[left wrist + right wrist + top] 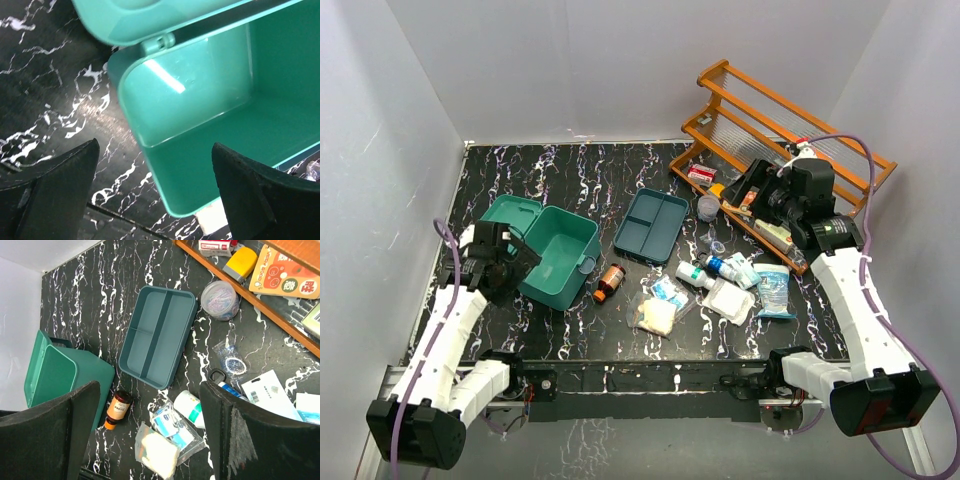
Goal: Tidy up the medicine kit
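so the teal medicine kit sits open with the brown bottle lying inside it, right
No. The medicine kit does sit open, but the brown bottle lies on the table beside it, not inside; the top external view shows this.

The kit [558,262] is set at the left of the desk [570,180], the tray [652,226] is placed to its right, a bottle [609,282] is laid before the gap between them, and packets [729,299] are strewn before the rack [760,120] at the far right.
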Available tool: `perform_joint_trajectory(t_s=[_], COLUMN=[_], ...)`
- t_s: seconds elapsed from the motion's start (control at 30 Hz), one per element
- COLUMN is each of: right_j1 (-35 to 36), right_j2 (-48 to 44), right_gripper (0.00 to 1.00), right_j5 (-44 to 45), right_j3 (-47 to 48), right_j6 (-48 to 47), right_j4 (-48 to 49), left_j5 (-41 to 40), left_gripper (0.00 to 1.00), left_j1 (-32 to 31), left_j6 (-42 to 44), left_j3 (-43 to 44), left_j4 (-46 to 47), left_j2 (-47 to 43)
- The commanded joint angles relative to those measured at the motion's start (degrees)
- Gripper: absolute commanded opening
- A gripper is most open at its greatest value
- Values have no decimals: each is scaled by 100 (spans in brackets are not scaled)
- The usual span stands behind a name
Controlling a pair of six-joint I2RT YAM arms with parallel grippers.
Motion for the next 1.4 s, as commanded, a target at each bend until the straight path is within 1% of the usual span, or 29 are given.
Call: perform_joint_trajectory(t_s=[0.0, 0.17, 0.37, 0.53, 0.63, 0.7, 0.8, 0.87, 1.0, 1.07, 1.13, 1.2, 1.37], right_j1=[43, 49, 49, 49, 48, 48, 49, 48, 72, 206, 518, 930, 1662], right_j2=[-61, -213, -339, -480, -496, -505, -500, -468, -290, -193, -98, 37, 527], right_gripper=[78, 69, 60, 59, 60, 60, 62, 63, 63, 62, 61, 60, 60], right_j5=[52, 560, 1278, 2243, 2712, 2824, 2807, 2612, 1302, 847, 789, 922, 1235], right_j3=[-192, -599, -820, -1117, -1275, -1397, -1553, -1674, -1914, -1978, -2014, -2019, -1915], right_j6=[30, 232, 272, 674, 888, 941, 975, 862, 195, -78, -185, -237, -505], right_j4=[202, -242, -1142, -1548, -1694, -1705, -1637, -1476, -674, -320, -60, 113, 375], left_j5=[-151, -147, 98, 39, -37, -118, -185, -180, -89, 61, 223, 299, -116], left_gripper=[90, 84, 82, 82, 82, 82, 82, 83, 83, 82, 82, 82, 83], left_j1=[46, 46, 54, 71, 71, 72, 72, 72, 72, 76, 67, 72, 77], left_j6=[401, 793, 1235, 1384, 1267, 1164, 1022, 984, 1144, 1357, 1571, 1736, 1707], left_j3=[-44, -68, 102, 188, 68, -55, -221, -325, -489, -477, -448, -355, 4], left_j4=[993, 1528, 2024, 2163, 2035, 1934, 1779, 1725, 1883, 2103, 2347, 2525, 2335], left_j2=[174, 370, 829, 1081, 1024, 924, 747, 645, 519, 520, 573, 696, 1026])
